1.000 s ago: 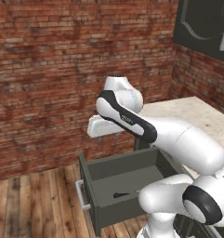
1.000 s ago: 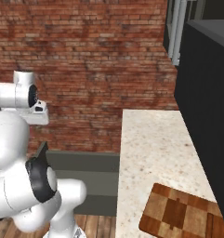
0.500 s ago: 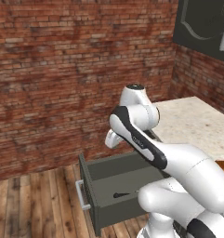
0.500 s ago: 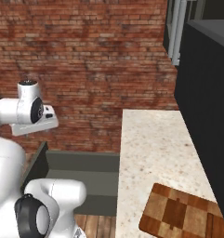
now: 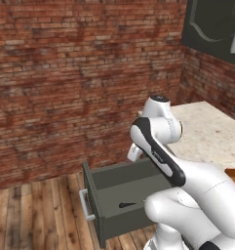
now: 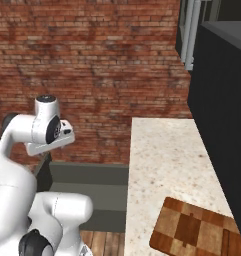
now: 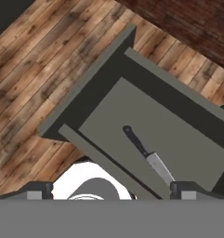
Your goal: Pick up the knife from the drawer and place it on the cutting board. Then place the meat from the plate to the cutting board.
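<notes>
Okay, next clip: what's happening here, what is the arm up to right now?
The arm is reaching over the open drawer beside the counter, fingers spread wide and holding nothing. The knife lies flat on the drawer floor, black handle and silver blade in plain sight from the hand view, not yet touched. The cutting board sits bare at the counter's near end, so neither knife nor meat has been placed.

Drawer [image 5: 119, 202] stands pulled out over the wooden floor [image 5: 36, 215], knife [image 7: 148, 155] lying flat inside it, cutting board [image 6: 199, 232] on the counter [image 6: 167, 160] right of the drawer.
</notes>
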Tool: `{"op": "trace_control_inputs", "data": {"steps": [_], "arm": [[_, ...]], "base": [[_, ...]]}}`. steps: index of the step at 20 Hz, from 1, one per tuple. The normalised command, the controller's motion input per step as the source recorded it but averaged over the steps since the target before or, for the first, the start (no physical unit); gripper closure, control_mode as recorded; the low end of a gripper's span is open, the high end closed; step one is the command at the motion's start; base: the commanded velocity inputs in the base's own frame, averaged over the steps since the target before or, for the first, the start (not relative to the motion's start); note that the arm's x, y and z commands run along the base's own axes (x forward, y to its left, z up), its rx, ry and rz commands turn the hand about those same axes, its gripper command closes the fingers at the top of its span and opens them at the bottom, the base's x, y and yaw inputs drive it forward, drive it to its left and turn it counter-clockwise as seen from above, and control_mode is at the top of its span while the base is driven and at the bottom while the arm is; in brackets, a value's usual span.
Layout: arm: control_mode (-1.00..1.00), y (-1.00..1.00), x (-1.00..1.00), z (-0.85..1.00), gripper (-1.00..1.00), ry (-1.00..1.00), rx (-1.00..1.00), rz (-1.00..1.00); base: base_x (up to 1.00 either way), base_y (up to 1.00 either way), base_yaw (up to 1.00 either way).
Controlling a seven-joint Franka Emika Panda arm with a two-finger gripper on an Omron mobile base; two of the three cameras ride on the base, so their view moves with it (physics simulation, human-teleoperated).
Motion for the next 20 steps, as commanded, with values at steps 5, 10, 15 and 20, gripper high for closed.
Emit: {"op": "trace_control_inputs", "data": {"steps": [5,10,15,20], "arm": [[-1.0,-0.31,0.0,-0.19,-1.0,-0.04,0.0,0.1],[-1.0,-0.13,0.0,-0.17,-1.0,0.0,0.0,0.09],[-1.0,-0.12,0.0,-0.15,-1.0,0.0,0.0,0.05],[-1.0,-0.13,0.0,-0.24,-1.0,0.0,0.0,0.04]], "base": [[0.0,0.0,0.0],[0.0,0.0,0.0],[0.0,0.0,0.0],[0.0,0.0,0.0]]}}
